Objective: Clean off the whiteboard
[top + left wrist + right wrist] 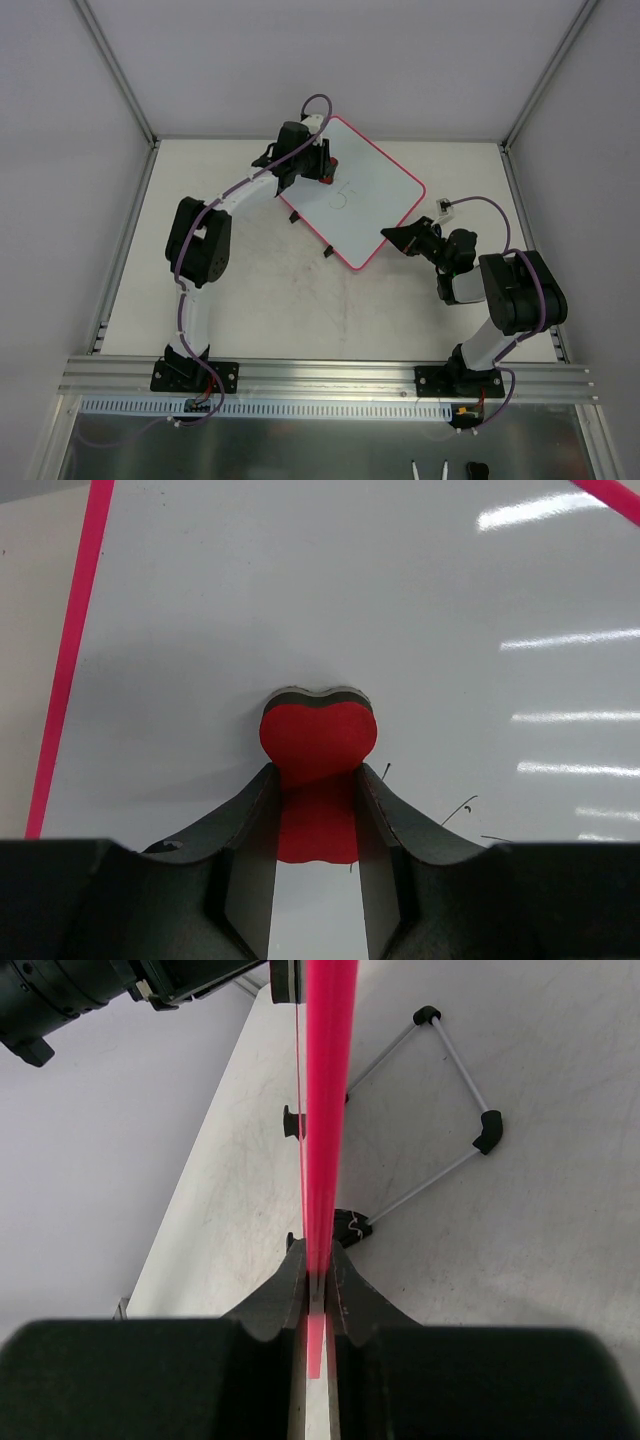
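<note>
Our left arm [200, 240] rises from its base, bends at the elbow and reaches forward and inward. Its left gripper [320, 166] sits over the far left corner of the large white rounded-rectangle whiteboard with a thin pink rim [365, 200]. The jaws are pinched on a small red bow-shaped eraser block [329, 164]. Our right arm [510, 290] folds back on itself and points leftward. The right gripper [386, 233] is pressed together on the board's near right edge.

The board lies diagonally on the pale, scuffed table [250, 290], ahead of the right gripper and beneath the left one. A faint grey scribble [345, 197] lies just to the near right of the left gripper. Plain grey walls [350, 60] close in the table on three sides, and an aluminium rail [320, 375] carries both arm bases.

Only the left wrist view shows the eraser's dark felt edge touching the white surface, just beyond the fingertips. The right wrist view shows the rim edge-on, running straight out from the closed jaws. It also shows a thin wire frame with black corner pieces [440, 1110] on the table to the right of the rim. The overhead view shows only black pieces of that frame, peeking out from under the board.
</note>
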Available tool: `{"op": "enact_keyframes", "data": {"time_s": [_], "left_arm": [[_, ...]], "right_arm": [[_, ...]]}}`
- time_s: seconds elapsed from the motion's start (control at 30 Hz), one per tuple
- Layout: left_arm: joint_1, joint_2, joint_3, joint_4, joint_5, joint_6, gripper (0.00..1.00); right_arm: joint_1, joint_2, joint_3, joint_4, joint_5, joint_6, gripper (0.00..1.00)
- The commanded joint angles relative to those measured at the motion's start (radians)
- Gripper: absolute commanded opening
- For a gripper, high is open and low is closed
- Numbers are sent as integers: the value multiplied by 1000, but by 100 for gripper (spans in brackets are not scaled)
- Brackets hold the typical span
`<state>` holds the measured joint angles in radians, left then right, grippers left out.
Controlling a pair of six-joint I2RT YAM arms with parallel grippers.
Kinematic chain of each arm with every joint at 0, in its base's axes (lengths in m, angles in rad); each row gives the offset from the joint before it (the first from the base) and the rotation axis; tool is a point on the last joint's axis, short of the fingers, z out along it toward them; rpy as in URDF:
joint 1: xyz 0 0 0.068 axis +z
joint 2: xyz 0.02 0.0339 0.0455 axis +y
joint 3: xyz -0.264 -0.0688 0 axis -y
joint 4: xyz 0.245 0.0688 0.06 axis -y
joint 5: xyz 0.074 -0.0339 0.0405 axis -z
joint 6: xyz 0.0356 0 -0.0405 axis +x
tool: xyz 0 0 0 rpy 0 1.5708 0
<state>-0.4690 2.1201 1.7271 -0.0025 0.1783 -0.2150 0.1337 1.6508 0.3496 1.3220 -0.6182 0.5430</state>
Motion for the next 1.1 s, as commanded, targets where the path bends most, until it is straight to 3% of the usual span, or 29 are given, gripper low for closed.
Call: {"op": "enact_keyframes", "data": {"time_s": [0.0, 0.2, 0.57, 0.77, 1.07], "left_arm": [[-51, -28, -101, 94, 16, 3, 3], [-129, -98, -253, 223, 7, -23, 4], [-270, -138, -353, 253, -69, -12, 5], [-260, -114, -353, 257, -97, -47, 5], [-90, -112, -324, 219, -59, -50, 7]], "right_arm": [[3, 9, 32, 121, -28, -44, 0], [4, 9, 34, 121, -29, -43, 0], [7, 9, 37, 120, -29, -44, 0], [9, 4, 35, 120, -31, -46, 0], [7, 3, 34, 120, -31, -46, 0]]}}
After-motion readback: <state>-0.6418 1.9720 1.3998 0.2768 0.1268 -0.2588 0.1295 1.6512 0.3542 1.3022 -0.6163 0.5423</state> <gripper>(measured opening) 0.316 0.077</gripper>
